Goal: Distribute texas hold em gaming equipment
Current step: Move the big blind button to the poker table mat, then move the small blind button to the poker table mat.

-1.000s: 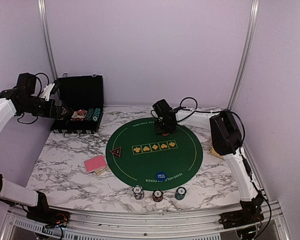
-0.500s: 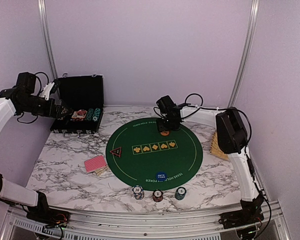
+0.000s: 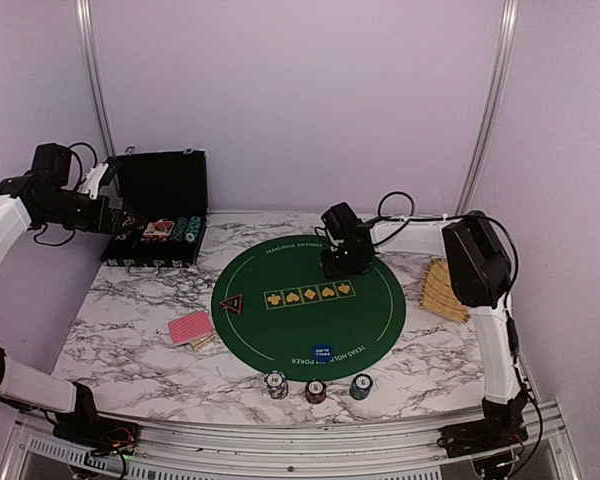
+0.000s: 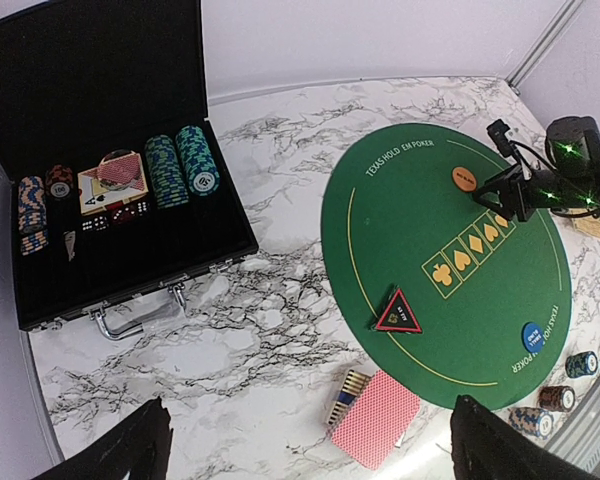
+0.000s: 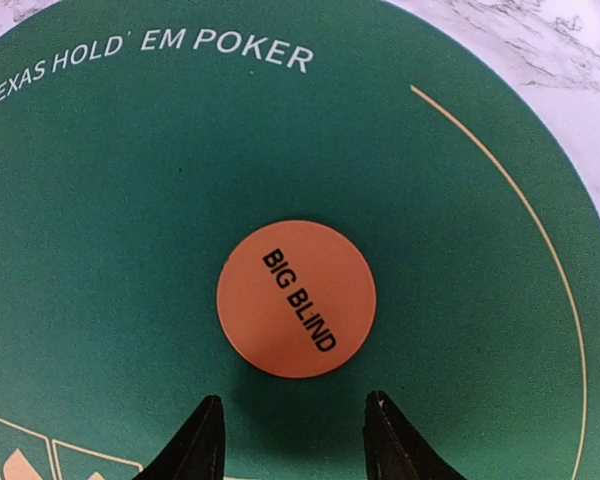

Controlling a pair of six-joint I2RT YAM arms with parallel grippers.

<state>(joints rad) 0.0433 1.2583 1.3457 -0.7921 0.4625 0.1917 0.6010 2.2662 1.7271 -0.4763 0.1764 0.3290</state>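
Black-fingered right claw [image 5: 292,400] hung parted, empty, just off orange button [image 5: 296,298] at mat [image 5: 100,200] 12 o'clock | blue button [image 4: 536,337] at 6, triangle marker [image 4: 398,313] at 9, chip stacks [image 3: 315,388] past 6: placed | cards [image 4: 377,432] at 8, chips [image 4: 180,165] in case [image 4: 130,250] looked left to do | left claw [image 4: 310,430] wide, empty

Before you, a round mat [image 3: 280,325] lies mid-table. On it: Big Blind button [image 5: 296,298] far side, triangle marker [image 3: 232,303] left, second button [image 3: 322,352] near edge. Three chip stacks [image 3: 315,391] sit just in front of the mat, cards [image 3: 190,327] left of it, chip case [image 3: 165,185] far-left, slatted piece [image 3: 442,288] right.
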